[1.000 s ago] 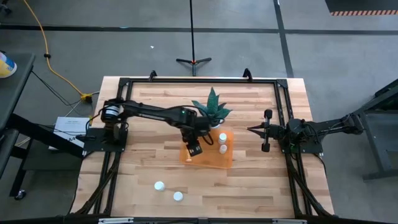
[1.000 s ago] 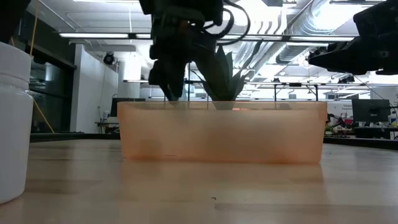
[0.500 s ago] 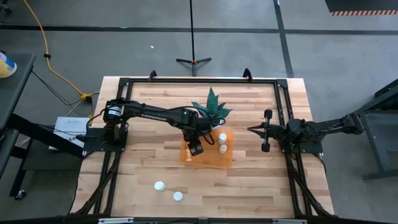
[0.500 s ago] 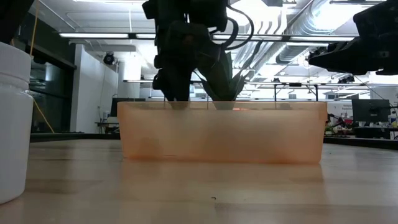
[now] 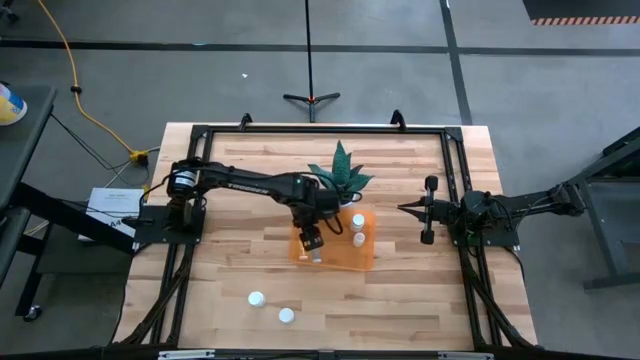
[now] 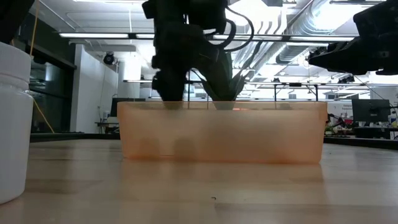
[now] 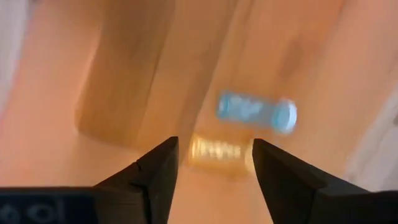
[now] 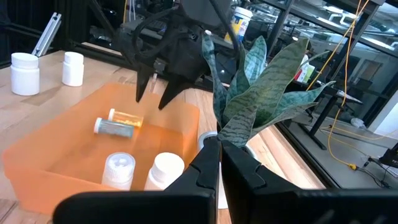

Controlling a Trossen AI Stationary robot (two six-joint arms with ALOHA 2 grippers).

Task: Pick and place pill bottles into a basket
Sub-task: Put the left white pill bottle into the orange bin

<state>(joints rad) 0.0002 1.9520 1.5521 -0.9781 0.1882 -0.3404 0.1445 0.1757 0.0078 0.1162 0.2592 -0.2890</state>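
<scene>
The left gripper hangs over the basket w/ fingers apart, holding nothing. A pill bottle lies on its side just below it; two more stand upright nearby. The right gripper waits well apart, fingers closed.

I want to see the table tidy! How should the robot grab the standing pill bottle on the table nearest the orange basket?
Probably from straight above, fingers closing on its round sides below the cap: the pill bottle stands upright, apart from its neighbour. The left gripper, open over the basket, is nearer; the right gripper waits at the side.
</scene>
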